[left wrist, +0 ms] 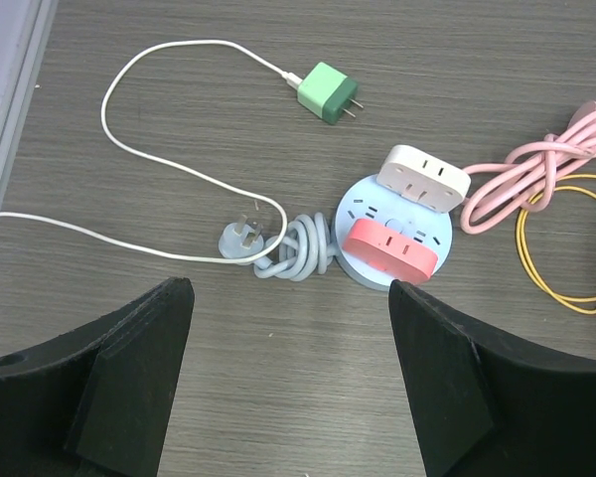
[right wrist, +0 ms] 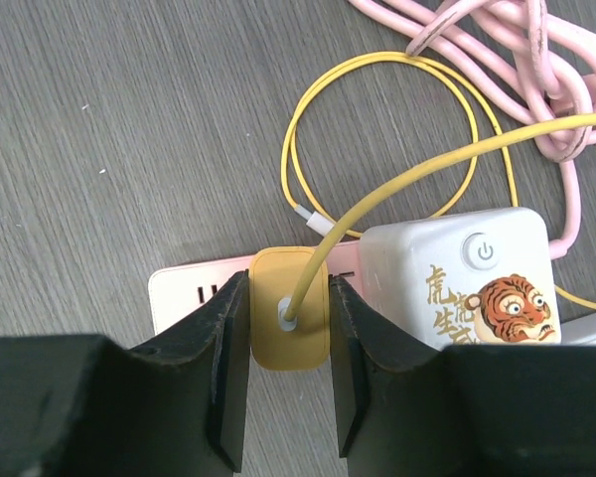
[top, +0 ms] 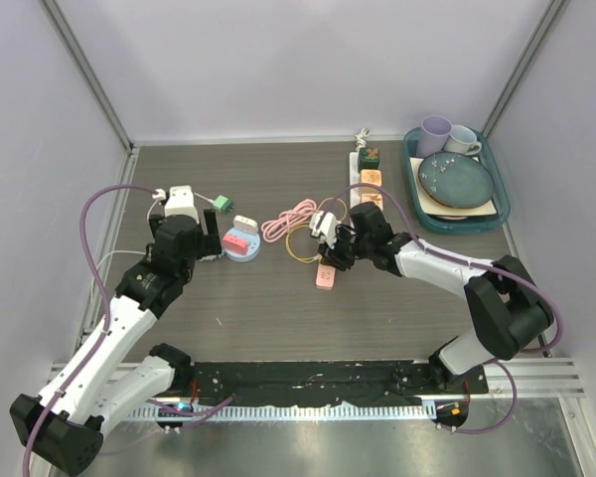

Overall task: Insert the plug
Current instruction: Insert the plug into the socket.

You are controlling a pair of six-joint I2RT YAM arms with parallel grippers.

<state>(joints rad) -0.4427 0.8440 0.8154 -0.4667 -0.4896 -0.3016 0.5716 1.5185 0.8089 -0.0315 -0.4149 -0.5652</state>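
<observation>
Two pincers are in view. The right pincer (right wrist: 288, 298) is clamped on the yellow plug (right wrist: 288, 333), which sits directly over the pink power strip (right wrist: 184, 293); whether its pins are seated cannot be told. A white tiger-printed adapter (right wrist: 457, 278) stands on that strip, just beside the plug. Well apart from the strip, the left pincer (left wrist: 288, 298) hangs above the worktop (top: 278, 318), jaws spread wide, holding nothing.
</observation>
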